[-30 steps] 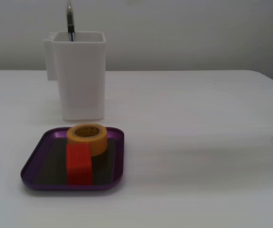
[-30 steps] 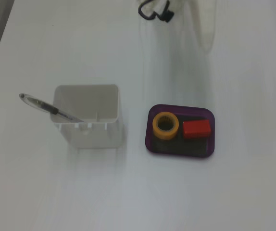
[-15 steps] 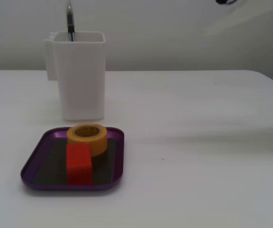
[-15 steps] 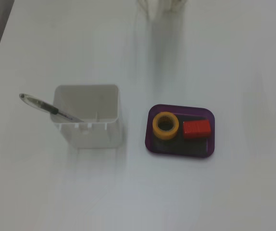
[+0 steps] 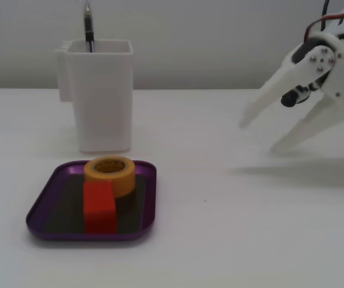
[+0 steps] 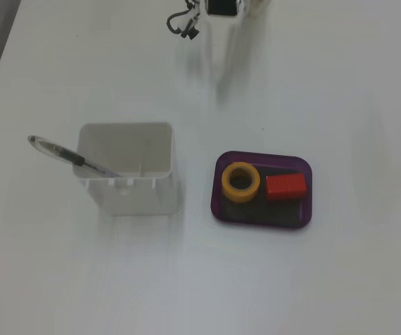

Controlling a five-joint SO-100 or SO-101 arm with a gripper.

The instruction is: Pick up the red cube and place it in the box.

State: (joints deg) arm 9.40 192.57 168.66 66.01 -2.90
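Note:
The red cube (image 5: 99,207) lies inside the box (image 5: 91,236), a shallow purple tray, right in front of a yellow tape roll (image 5: 111,171). In the fixed view from above, the red cube (image 6: 286,186) rests in the right half of the box (image 6: 263,156), with the tape roll (image 6: 240,181) to its left. My white gripper (image 5: 260,137) hangs open and empty above the table at the right of the side view, well away from the box. From above, only a bit of the arm (image 6: 221,7) shows at the top edge.
A tall white pen holder (image 5: 100,96) with a pen (image 5: 88,27) stands behind the box. In the fixed view from above, the pen holder (image 6: 127,167) is left of the box. Bare white table lies between the box and the gripper.
The arm has swung into the side view from the upper right, and the open gripper now hangs low at the right. Cube, tape roll and box have not moved.

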